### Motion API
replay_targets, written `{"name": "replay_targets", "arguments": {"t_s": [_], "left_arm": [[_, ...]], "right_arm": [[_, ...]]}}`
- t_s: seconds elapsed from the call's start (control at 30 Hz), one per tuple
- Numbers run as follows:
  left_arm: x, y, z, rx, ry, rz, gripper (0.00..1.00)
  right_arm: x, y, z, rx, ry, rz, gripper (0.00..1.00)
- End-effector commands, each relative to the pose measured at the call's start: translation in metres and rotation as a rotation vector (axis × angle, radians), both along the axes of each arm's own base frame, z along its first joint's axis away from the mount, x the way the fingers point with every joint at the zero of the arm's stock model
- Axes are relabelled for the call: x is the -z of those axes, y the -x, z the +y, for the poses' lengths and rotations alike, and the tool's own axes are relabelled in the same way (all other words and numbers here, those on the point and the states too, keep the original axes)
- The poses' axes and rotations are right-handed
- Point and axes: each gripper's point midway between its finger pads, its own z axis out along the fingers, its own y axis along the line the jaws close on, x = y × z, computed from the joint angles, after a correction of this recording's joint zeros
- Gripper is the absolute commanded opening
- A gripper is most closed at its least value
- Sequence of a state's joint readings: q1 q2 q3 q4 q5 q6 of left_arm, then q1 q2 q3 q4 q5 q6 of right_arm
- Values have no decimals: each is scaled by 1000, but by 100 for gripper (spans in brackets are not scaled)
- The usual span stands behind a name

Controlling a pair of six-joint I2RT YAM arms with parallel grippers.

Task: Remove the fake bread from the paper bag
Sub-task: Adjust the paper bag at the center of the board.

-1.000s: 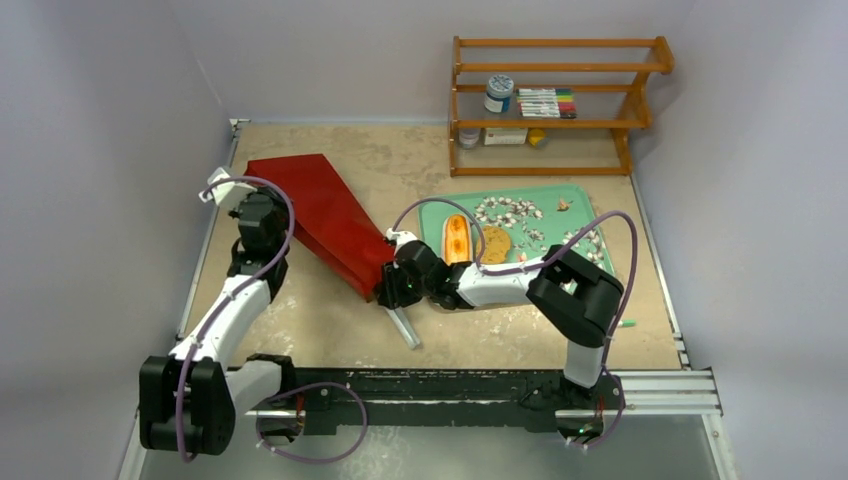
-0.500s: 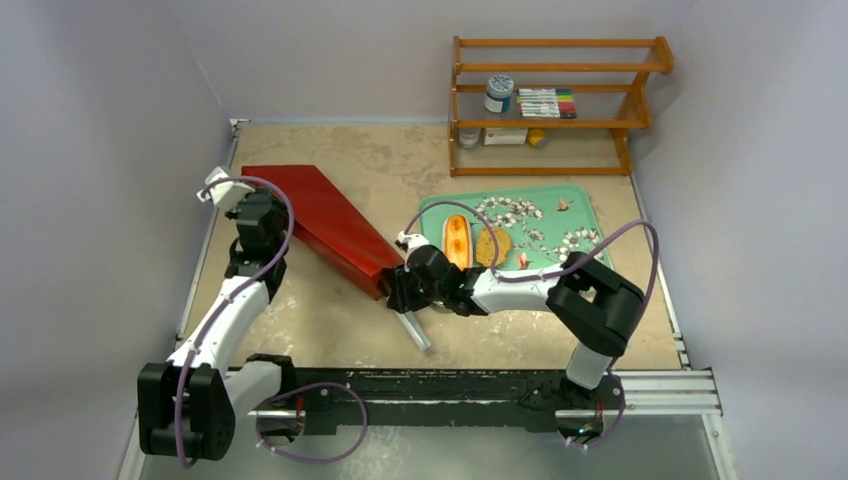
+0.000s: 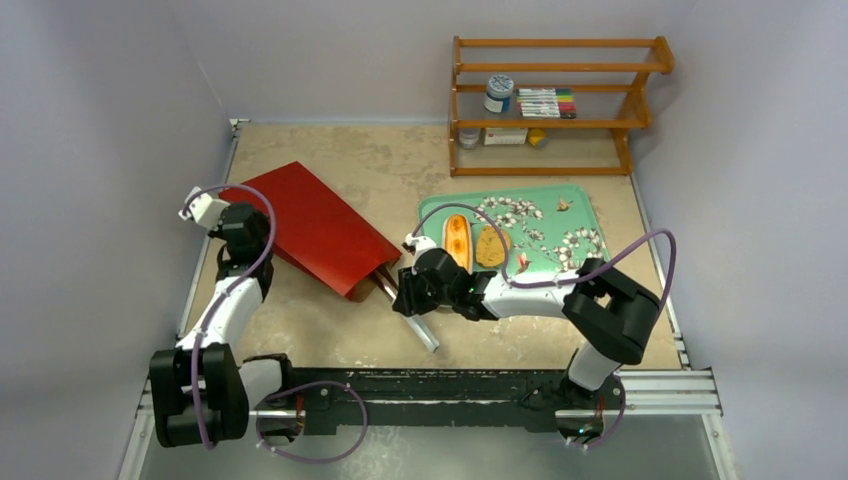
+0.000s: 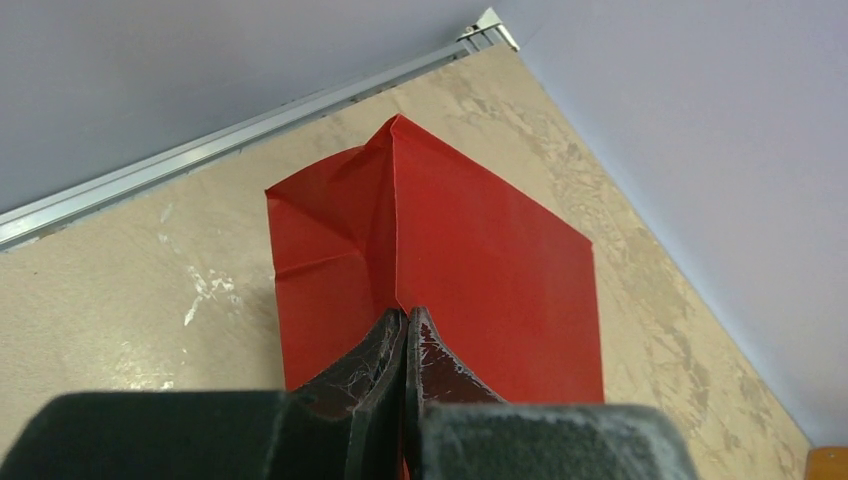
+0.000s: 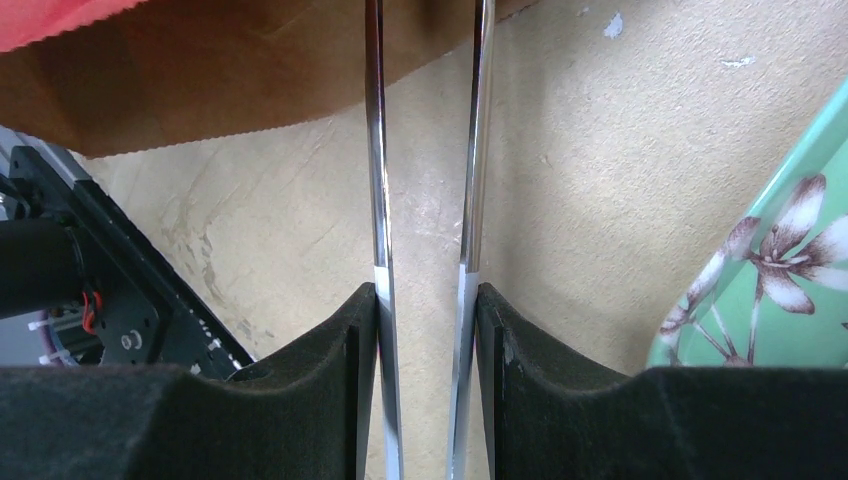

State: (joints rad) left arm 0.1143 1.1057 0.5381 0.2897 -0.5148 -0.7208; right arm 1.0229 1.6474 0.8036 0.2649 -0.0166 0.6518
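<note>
Tabletop (image 4: 130, 290); bag (image 4: 450, 250) probably within end effector (image 4: 405, 330)

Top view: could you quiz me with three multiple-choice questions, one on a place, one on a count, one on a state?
1. Where does the glossy red paper bag lie?
A) left of the green floral tray
B) on that tray
C) on a shelf

2. How many toy bread pieces rest on the tray?
A) none
B) two
C) five

3. What does the right end effector hold?
A) nothing
B) a marker
C) silver metal tongs

Answers:
1 A: it lies beside the tray.
2 B: a long loaf and a slice.
3 C: it clamps the tongs' arms.
</note>
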Motion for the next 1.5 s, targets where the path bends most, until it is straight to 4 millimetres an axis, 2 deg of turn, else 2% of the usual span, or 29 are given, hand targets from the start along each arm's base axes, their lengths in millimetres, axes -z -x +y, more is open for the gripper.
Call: {"name": "replay_targets", "arguments": {"t_s": [0.0,0.27,0.37,0.47,0.53,0.67,0.8,0.87,0.93,1.17,1.37,1.47], "left_arm": [[-3,-8,6,-10,19,-39,0],[22,-13,20,-50,15,78,0],[14,-32,1,70,33,37,0],[-16,-31,5,16,20,-57,0],[-41,-40,2,40,15,-121,0],[-88,-68,-33,175,-29,-172,0],[-132,-81,-76,301,-58,-250,0],[-140,-83,-92,355,-67,-259,0],[-144,-81,-99,377,-66,-275,0],[-124,-74,-95,366,-74,-227,0],[-116,-71,-91,338,-70,-214,0],[-97,-66,-79,285,-73,-159,0]], "right_arm": [[-23,-4,12,-2,-75,-44,40],[-32,-10,24,-23,-102,-73,40],[-28,-10,25,-28,-102,-71,40],[-21,-9,27,-40,-87,-63,40],[-15,-3,29,-71,-77,-34,40],[-15,-5,40,-89,-85,-24,40],[-13,-11,44,-91,-73,-38,40],[-11,-11,45,-93,-68,-35,40],[-9,-10,45,-98,-61,-30,40],[-6,-13,47,-94,-52,-27,40],[-6,-14,46,-87,-48,-33,40],[-7,-12,48,-90,-58,-17,40]]}}
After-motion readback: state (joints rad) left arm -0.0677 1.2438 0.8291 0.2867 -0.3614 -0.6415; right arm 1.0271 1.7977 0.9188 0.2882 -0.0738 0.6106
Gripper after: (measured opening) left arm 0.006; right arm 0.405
